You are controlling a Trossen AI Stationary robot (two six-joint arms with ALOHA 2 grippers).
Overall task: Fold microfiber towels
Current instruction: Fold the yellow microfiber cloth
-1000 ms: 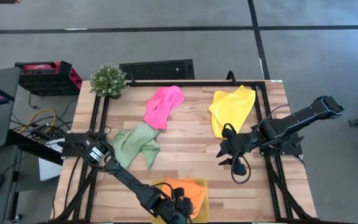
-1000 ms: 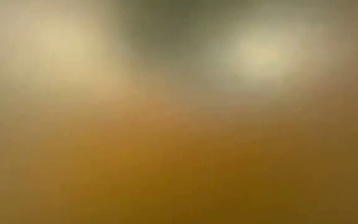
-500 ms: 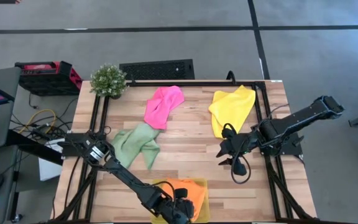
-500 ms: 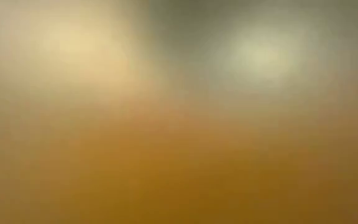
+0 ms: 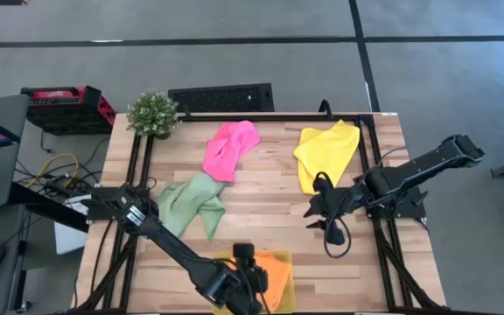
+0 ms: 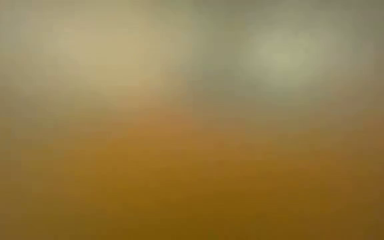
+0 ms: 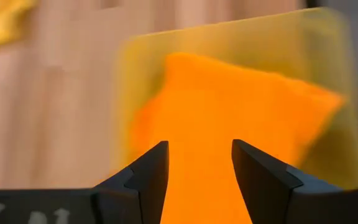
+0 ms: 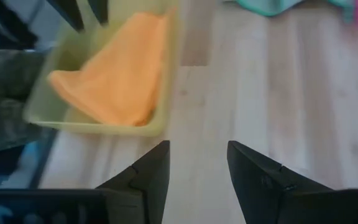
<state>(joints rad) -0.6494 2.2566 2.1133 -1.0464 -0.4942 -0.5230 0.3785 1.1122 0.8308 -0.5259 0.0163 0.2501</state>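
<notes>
The orange towel (image 5: 274, 267) sits folded in the yellow tray (image 5: 288, 282) at the table's near edge. The left tool (image 5: 245, 258) hovers over it with fingers spread, so lifting off carelessly could snag a fold. The right tool (image 5: 322, 217) waits mid-right, also spread.

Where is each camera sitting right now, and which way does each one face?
High view: above the table, looking straight down; both arms show, left gripper over the yellow tray, right gripper over bare wood.
Low view: table height, only a blur.
Left wrist view: faces the orange towel past its open fingers.
Right wrist view: looks across the table past its open fingers.
Shared: both wrist views and the high view show the orange towel in the tray.
</notes>
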